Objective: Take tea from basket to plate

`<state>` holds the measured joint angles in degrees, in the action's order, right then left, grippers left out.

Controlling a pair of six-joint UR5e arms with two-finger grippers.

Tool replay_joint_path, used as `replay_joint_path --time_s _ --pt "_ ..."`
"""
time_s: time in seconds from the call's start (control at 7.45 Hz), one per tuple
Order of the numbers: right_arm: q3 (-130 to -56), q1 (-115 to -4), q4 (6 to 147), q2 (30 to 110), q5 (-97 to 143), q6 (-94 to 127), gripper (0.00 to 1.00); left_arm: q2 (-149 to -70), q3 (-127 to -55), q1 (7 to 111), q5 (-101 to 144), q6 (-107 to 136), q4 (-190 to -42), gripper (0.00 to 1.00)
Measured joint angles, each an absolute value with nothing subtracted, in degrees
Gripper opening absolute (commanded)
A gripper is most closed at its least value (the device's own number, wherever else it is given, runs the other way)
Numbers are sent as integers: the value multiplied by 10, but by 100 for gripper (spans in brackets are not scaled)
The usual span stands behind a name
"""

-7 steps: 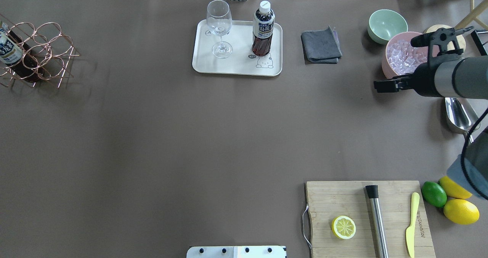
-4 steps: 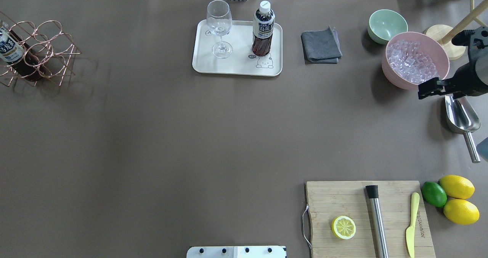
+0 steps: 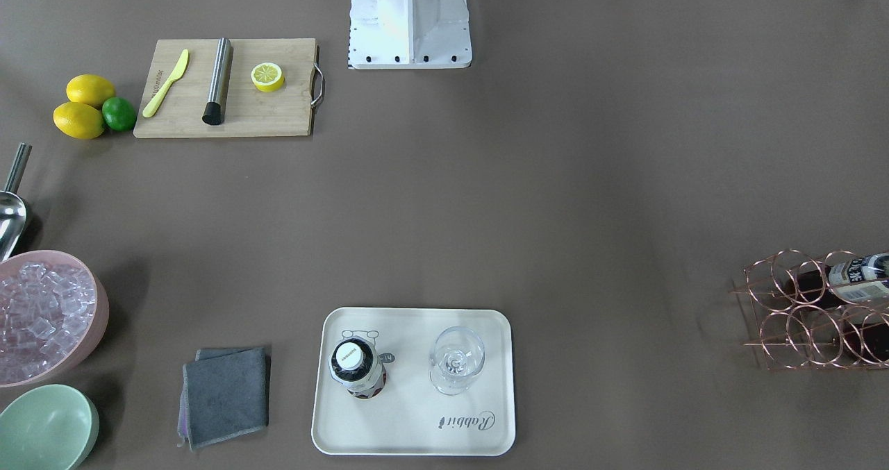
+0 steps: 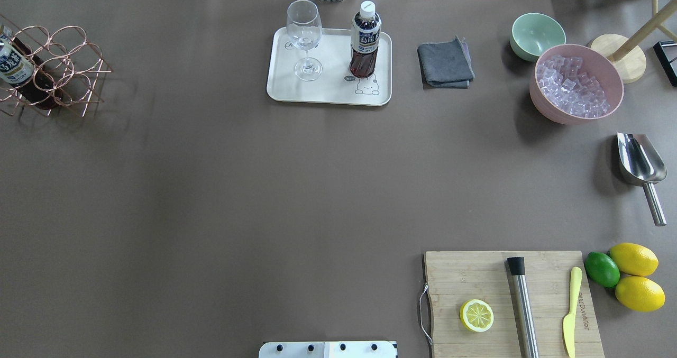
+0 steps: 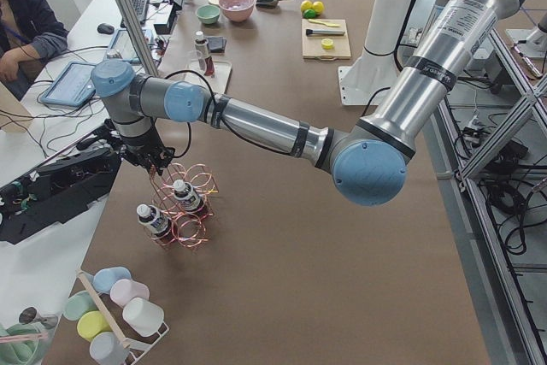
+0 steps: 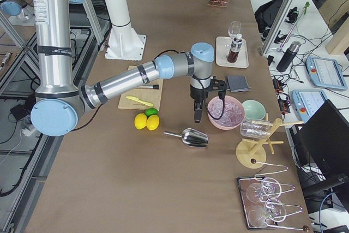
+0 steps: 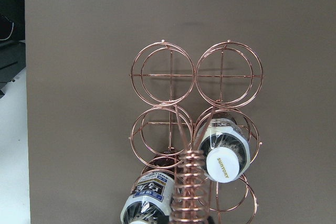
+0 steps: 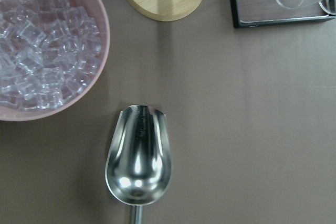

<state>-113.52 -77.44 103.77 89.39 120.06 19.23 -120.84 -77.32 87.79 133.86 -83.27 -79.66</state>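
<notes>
The left arm [image 5: 256,126] and right arm [image 6: 125,80] reach outward, jaws pointing down, state unclear.

A: Where is the basket [image 7: 170,75]?
B: At the far left edge of the worktop [image 4: 264,189], with 2 bottles [image 7: 223,153] lying in its rings.
A: And the plate [image 4: 328,91]?
B: Far side, middle. On it the tea [image 4: 364,40] stands upright at the right and a glass [image 4: 305,40] at the left.
A: What lies to the right of that?
B: A folded cloth [image 4: 445,63], then a small bowl [image 4: 537,35], with a bowl of ice [image 4: 550,113] just beside it. A scoop [image 4: 640,162] lies nearer. The cutting board [image 4: 465,273] sits near right, with 3 citrus fruits [image 4: 639,293] on its right.
</notes>
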Motion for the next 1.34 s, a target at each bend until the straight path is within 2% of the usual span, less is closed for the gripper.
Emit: replay_joint_path --time_s 0.13,0.4,0.67,0.94,1.21,1.34 --pt "-1136 -839 1084 890 1212 92 100 -1208 -777 878 1339 -832 -795 97" --pt "-1131 -927 1133 894 1271 -46 100 -1207 -785 879 1339 -819 -793 98" --pt "-1104 -949 1128 903 1316 -119 100 -1203 -797 879 1339 -806 -792 98" --pt "-1047 -952 1067 906 1345 -142 100 -1202 -820 882 1341 -801 -760 98" --pt "-1021 -938 1040 905 1353 -134 100 -1184 -876 896 1343 -750 -703 98" --pt "-1017 -925 1036 904 1351 -114 100 -1146 -920 901 1345 -678 -690 98"
